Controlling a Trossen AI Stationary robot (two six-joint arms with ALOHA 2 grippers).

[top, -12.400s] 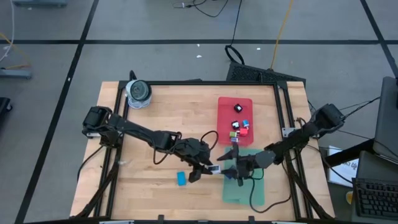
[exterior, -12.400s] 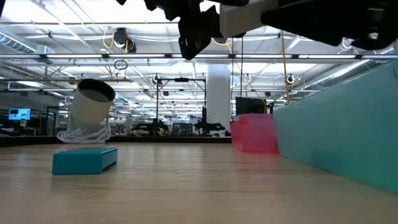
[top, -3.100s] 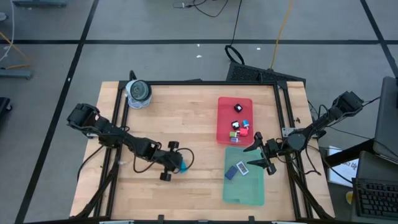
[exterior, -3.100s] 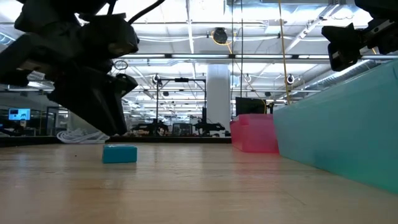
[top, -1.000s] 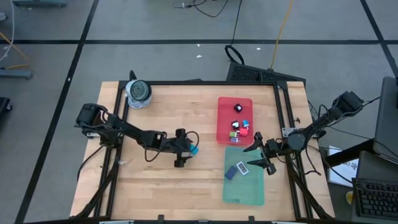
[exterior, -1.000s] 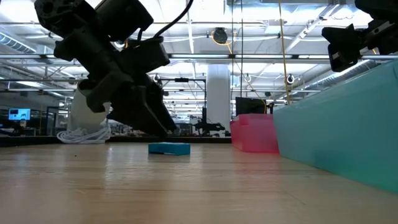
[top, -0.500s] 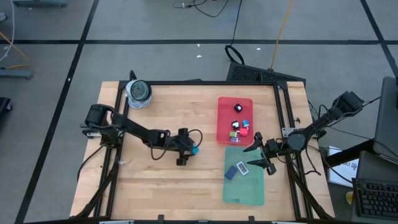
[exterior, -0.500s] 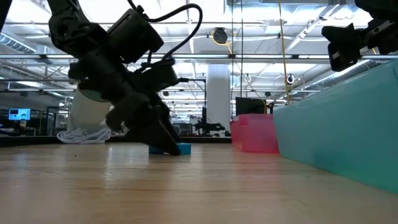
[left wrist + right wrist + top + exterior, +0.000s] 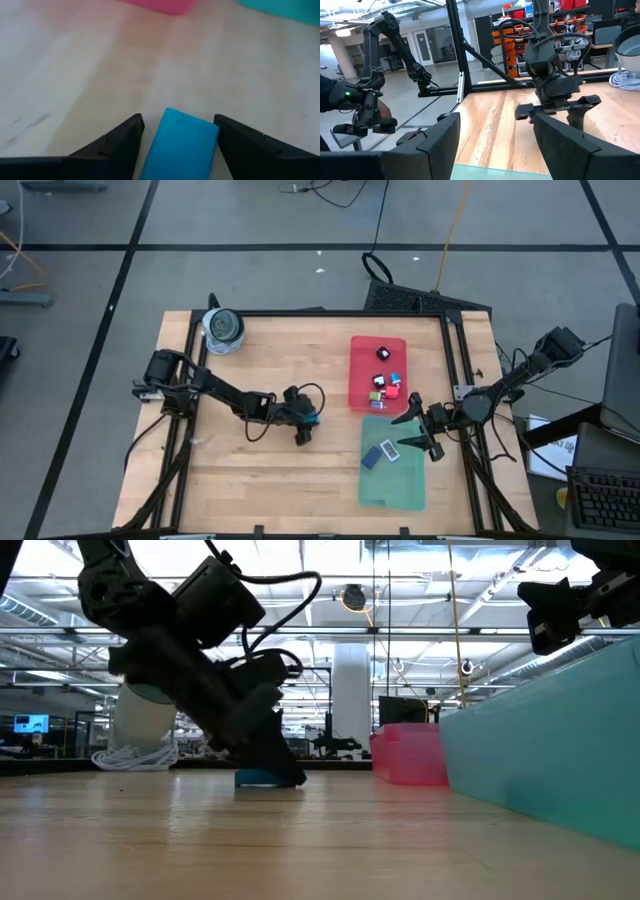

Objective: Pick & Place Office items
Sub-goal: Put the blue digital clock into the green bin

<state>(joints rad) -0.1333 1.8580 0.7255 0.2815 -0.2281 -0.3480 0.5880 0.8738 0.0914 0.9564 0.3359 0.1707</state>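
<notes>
I am lowering my left gripper (image 9: pixel 175 137) onto the wooden table (image 9: pixel 250 480), fingers spread either side of the blue bar (image 9: pixel 181 145) lying flat there; it looks light, rigid, slick, so I am taking its long edges

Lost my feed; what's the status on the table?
Left gripper down on table, fingers straddling flat blue rectangular bar, gaps either side. Right gripper open, idle over green tray. Nothing in the way.
</notes>
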